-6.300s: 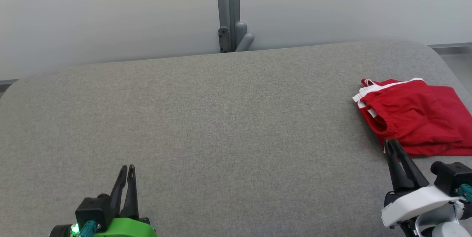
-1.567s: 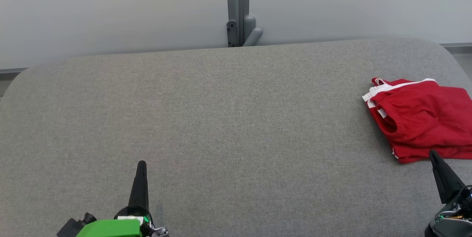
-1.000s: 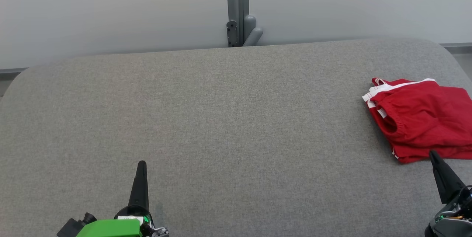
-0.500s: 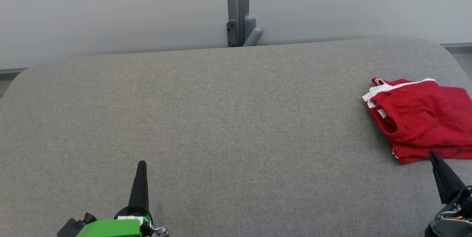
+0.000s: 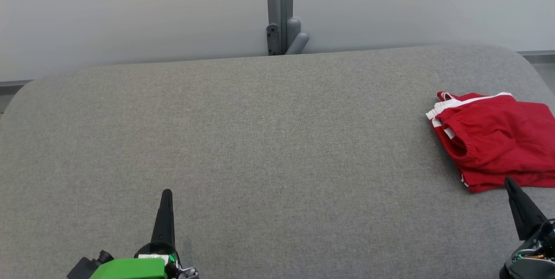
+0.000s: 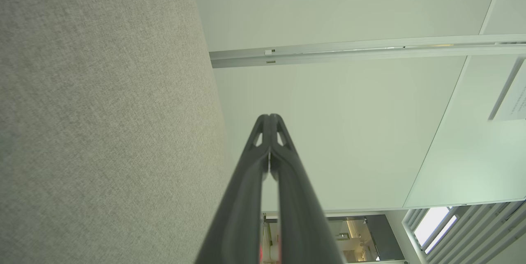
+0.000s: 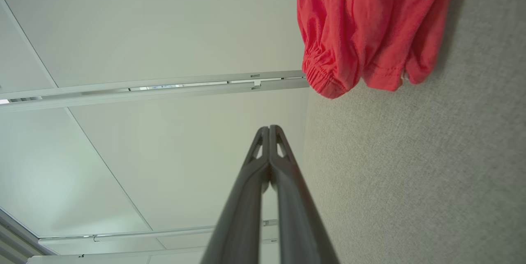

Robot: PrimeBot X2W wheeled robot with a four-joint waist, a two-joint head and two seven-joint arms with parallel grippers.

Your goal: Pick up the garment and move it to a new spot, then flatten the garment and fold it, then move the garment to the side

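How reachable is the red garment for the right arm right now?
Probably yes: the right arm ends just short of the near edge of the garment, with only bare grey surface between them. The jaws are shut, so they would have to open first.

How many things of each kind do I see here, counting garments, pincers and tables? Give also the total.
red garment: 1
pincers: 2 (left pincer, right pincer)
grey table: 1
Total: 4
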